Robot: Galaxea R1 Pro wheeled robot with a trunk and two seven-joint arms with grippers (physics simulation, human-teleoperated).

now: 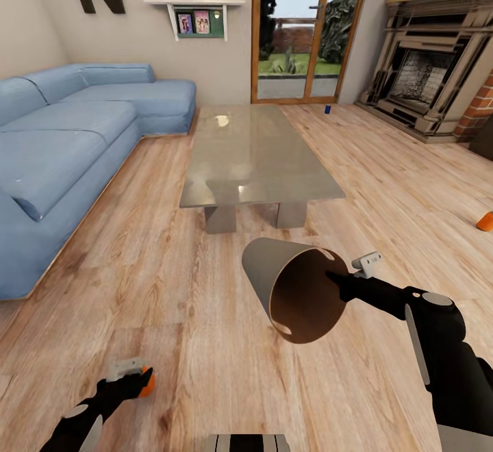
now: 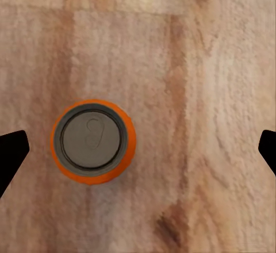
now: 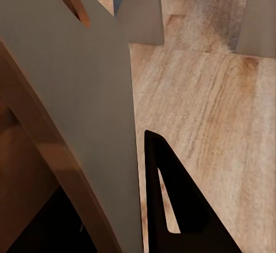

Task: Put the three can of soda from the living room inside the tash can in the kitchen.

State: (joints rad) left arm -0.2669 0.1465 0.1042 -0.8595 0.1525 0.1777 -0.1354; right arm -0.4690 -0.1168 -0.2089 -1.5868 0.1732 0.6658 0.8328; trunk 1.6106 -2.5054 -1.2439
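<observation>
right gripper (image 1: 340, 279) clamps the grey tapered metal bin (image 1: 291, 281) by its rim.
left gripper (image 2: 138, 149), jaws wide, hangs over 1 upright orange soda can (image 2: 94, 141).

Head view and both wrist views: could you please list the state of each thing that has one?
Trash can: lifted off the floor, tipped sideways, rim gripped by right gripper.
Orange can: upright on the floor between the open left gripper's fingers.
Second orange can: on the floor.
Blue can: upright on the floor.
</observation>
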